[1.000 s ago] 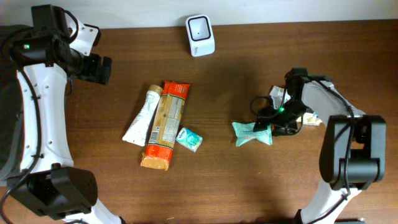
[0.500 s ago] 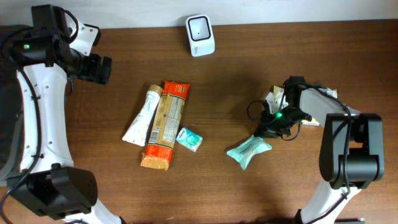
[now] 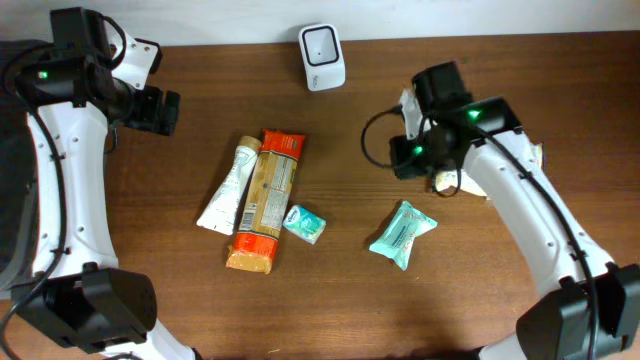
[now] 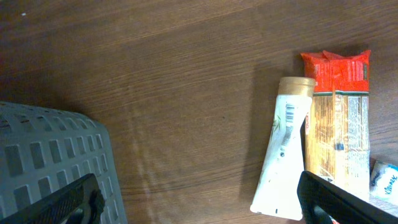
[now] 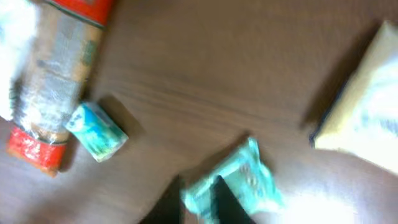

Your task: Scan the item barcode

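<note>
Since a second ago the right arm has lifted off the table and swung up toward the white scanner, while the teal packet it was working at has slid and now lies flat and alone, well short of the scanner and off to its right, touching nothing. That probably means the packet slipped or was let go, so the scan is not yet done and a fresh pick-up looks necessary. The left arm has not moved and hangs far to the scanner's left, with the left gripper spread wide and empty. Short of the scanner and slightly left lie a long snack pack with red ends, a white tube touching its left side, and a small teal tissue pack just beside its right side. The left wrist view alone shows a barcode on the tube and a grey basket. The right wrist view, badly blurred, alone shows a pale yellow pack that the arm mostly hides from above. It shows the right gripper hovering over the packet as two dark smears, holding nothing, but whether its fingers are spread or pressed together cannot be told.
</note>
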Robot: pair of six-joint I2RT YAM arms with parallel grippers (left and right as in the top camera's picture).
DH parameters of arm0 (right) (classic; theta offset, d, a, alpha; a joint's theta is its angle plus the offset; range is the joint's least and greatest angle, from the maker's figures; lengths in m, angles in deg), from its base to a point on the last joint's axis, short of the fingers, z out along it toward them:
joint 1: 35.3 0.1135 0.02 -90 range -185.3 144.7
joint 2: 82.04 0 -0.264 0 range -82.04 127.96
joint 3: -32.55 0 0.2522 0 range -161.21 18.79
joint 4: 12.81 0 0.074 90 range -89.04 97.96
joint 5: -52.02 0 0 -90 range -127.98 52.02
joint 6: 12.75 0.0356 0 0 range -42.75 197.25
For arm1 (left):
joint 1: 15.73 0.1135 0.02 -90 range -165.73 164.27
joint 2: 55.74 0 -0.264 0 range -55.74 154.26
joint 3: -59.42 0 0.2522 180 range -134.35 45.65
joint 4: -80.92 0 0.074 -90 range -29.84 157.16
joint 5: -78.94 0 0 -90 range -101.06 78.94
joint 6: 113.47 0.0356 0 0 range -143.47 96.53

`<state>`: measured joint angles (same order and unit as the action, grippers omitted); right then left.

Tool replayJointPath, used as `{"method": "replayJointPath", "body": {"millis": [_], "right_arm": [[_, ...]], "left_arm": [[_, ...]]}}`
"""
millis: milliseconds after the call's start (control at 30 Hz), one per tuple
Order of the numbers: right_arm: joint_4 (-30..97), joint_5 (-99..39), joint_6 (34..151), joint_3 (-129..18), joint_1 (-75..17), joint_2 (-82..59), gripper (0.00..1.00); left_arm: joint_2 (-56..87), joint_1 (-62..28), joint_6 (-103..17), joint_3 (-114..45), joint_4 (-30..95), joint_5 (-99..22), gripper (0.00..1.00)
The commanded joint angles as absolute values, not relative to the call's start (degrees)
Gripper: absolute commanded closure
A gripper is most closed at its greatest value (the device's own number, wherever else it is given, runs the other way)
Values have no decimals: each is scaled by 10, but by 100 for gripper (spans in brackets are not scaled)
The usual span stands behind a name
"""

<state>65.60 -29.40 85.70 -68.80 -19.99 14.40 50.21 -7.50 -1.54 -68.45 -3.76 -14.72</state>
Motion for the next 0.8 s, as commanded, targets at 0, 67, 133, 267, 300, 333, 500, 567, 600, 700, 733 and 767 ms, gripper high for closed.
{"method": "replayJointPath", "body": {"millis": [0, 67, 133, 267, 300, 333, 500, 567, 600, 700, 733, 767], "right_arm": [[709, -339, 851, -691, -241, 162, 37], [737, -248, 752, -683, -287, 180, 28], [740, -198, 690, -664, -317, 206, 24], [741, -129, 615, -639, -352, 269, 22], [740, -108, 596, -637, -364, 300, 23], [741, -100, 582, -637, -371, 318, 23], [729, -97, 549, -632, -377, 374, 22], [705, -99, 549, -616, -377, 381, 23], [703, -99, 547, -611, -377, 384, 23], [694, -95, 535, -580, -377, 384, 28], [686, -91, 535, -569, -377, 384, 31], [676, -85, 535, -556, -377, 384, 34]], "left_arm": [[493, -70, -6, -688, -37, -153, 1], [493, -71, -6, -688, -37, -153, 1], [493, -71, -6, -688, -37, -153, 1], [493, -71, -6, -688, -37, -153, 1], [493, -71, -6, -688, -37, -153, 1], [493, -71, -6, -688, -37, -153, 1], [493, -71, -6, -688, -37, -153, 1], [493, -70, -6, -688, -37, -153, 1], [493, -70, -6, -688, -37, -153, 1], [493, -71, -6, -688, -37, -153, 1], [493, -71, -6, -688, -37, -153, 1], [493, -71, -6, -688, -37, -153, 1]]}}
